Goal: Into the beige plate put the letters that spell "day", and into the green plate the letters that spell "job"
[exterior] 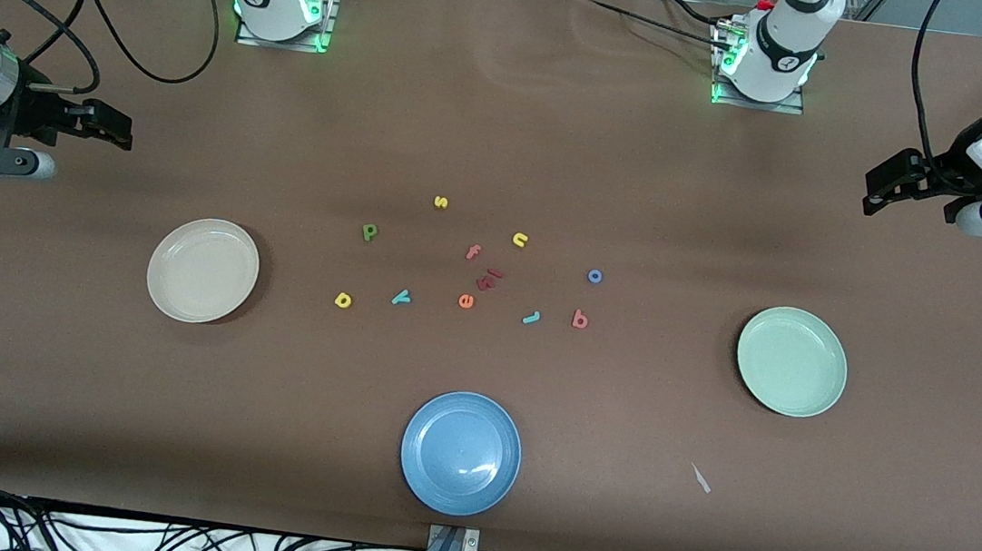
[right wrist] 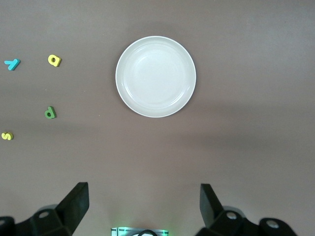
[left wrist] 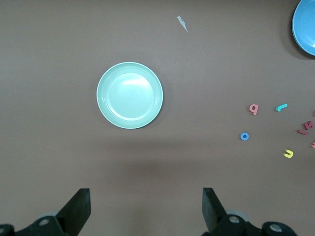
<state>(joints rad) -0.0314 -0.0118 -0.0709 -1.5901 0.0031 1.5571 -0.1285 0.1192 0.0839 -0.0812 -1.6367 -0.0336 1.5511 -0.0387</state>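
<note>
The left gripper (left wrist: 145,209) and right gripper (right wrist: 142,206) wait spread wide above the table's ends, holding nothing. The beige plate (exterior: 202,270) and green plate (exterior: 791,361) sit bare, well apart, all letters (exterior: 465,300) scattered between them

arms: my casings are glossy white with black joint bands
bases: metal plates – green lights glowing at each
left gripper (exterior: 891,183): black, angular, two wedge fingers (left wrist: 78,209), spread wide
right gripper (exterior: 105,125): black too, parted fingers (right wrist: 76,201) – a silver wrist ring
cables: black leads looping off my arms
</note>
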